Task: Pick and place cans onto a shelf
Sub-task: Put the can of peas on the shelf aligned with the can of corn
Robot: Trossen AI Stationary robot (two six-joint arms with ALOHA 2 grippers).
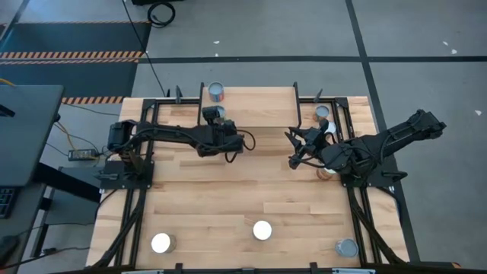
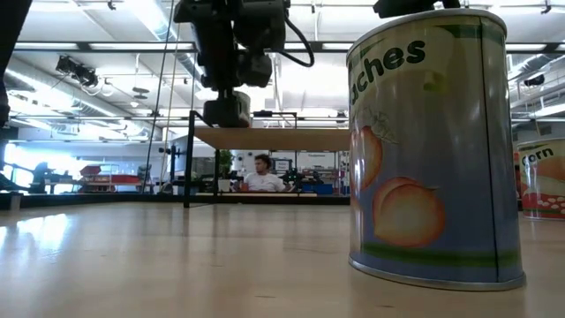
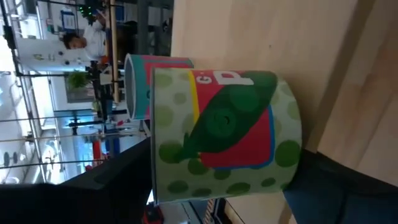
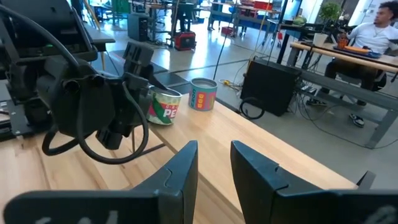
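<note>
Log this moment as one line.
left gripper: shut on pea can, at shelf | right gripper: open, empty, idle over table right side

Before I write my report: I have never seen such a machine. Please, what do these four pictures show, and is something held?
It is a robot with two dark arms at a wooden table, and each arm ends in a two-finger gripper. One picture looks down from above, one looks level across the tabletop, and two come from cameras on the wrists. The left gripper is closed on a green pea can, close to a second can. The right gripper is open and empty. More cans stand on the table, for example a peach can near the low camera. The shelf stands at the far side.
</note>
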